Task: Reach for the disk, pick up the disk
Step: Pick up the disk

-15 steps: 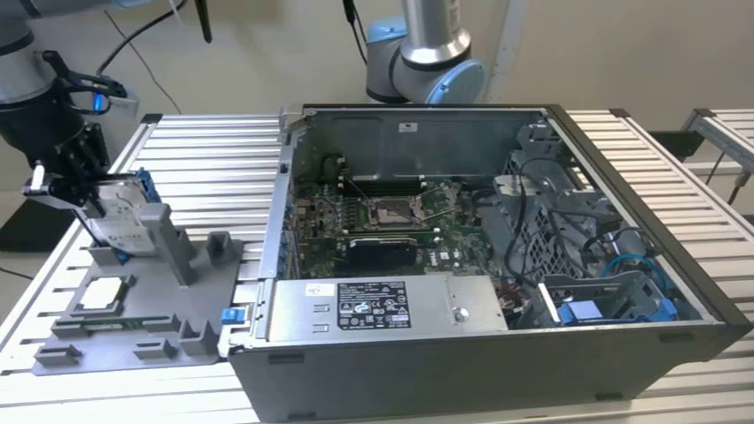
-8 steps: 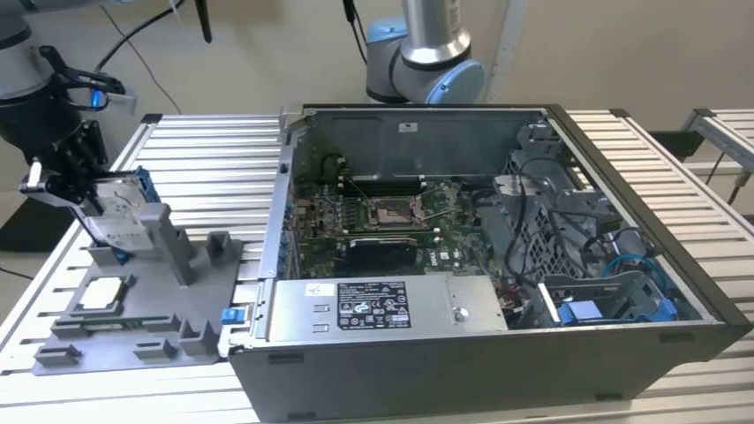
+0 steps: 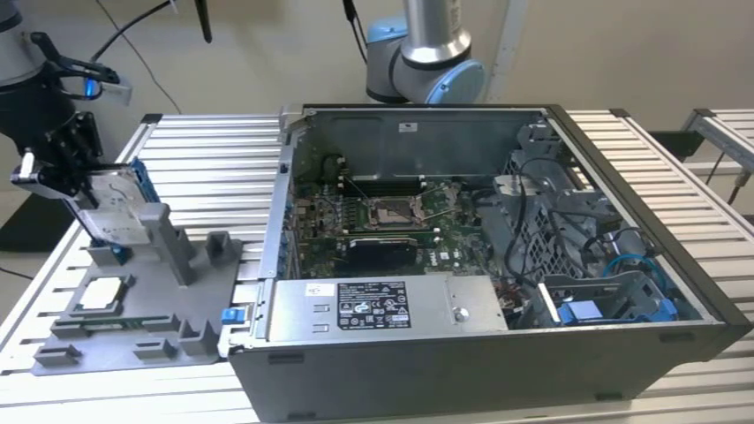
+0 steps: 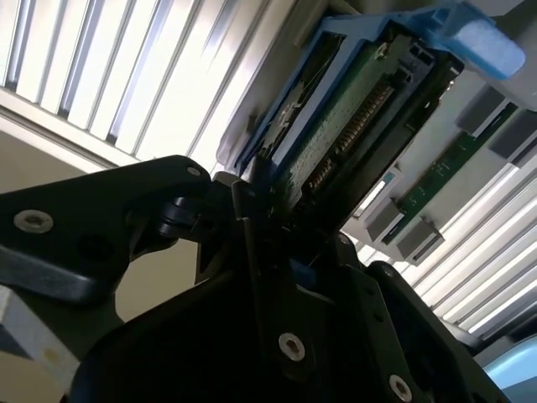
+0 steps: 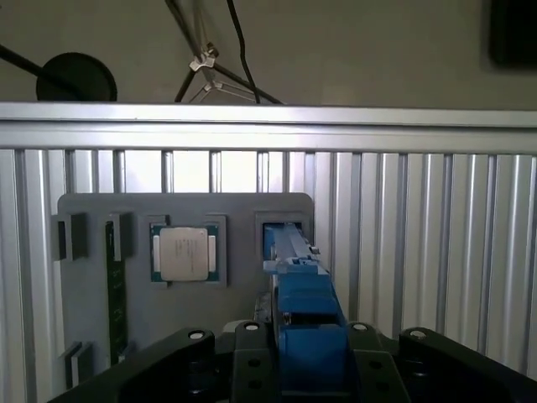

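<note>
The disk (image 3: pixel 115 201) is a silver-grey drive in a blue bracket, standing on edge over the back slot of the grey fixture plate (image 3: pixel 154 311) at the exterior view's left. My gripper (image 3: pixel 85 187) is at its upper side, with the fingers closed on it. In the first wrist view the disk (image 5: pixel 306 323) runs edge-on between my two black fingers (image 5: pixel 248 353), its far end at the plate's slot. In the second wrist view the disk (image 4: pixel 352 117) shows its green circuit side and blue frame just past my gripper (image 4: pixel 267 197).
An open computer case (image 3: pixel 613 265) takes up the middle and right of the slatted table. The fixture plate (image 5: pixel 243 218) also carries a small square chip (image 5: pixel 186 254), a memory stick (image 3: pixel 92 325) and upright grey posts (image 3: pixel 165 234). Another arm's base (image 3: pixel 425 66) stands behind the case.
</note>
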`<state>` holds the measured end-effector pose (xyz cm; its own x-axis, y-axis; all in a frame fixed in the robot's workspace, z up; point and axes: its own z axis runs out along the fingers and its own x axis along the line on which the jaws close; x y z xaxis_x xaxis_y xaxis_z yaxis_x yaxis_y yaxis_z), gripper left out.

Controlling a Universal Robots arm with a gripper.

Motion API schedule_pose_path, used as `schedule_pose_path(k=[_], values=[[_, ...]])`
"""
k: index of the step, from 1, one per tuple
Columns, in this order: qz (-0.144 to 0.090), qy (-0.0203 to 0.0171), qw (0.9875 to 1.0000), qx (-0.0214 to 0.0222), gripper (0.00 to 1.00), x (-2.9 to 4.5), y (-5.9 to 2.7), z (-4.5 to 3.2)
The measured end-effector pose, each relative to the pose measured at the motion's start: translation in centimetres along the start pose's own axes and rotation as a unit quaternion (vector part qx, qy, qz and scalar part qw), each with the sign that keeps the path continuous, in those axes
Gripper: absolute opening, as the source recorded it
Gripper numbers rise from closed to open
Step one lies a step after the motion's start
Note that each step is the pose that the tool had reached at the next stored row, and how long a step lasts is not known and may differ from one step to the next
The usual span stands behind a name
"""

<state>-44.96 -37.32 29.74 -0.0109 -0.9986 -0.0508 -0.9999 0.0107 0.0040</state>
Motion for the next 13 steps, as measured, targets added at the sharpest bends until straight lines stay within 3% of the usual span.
schedule_pose_path(k=[3,6,13], values=[[0.000,-0.0004,1.0000,0.0000,0.00,-0.04,0.02,-0.77],[0.000,0.0015,1.0000,0.0000,0.00,-0.06,0.04,-1.49],[0.000,0.0001,1.0000,0.0000,0.00,-0.14,0.06,-3.04]])
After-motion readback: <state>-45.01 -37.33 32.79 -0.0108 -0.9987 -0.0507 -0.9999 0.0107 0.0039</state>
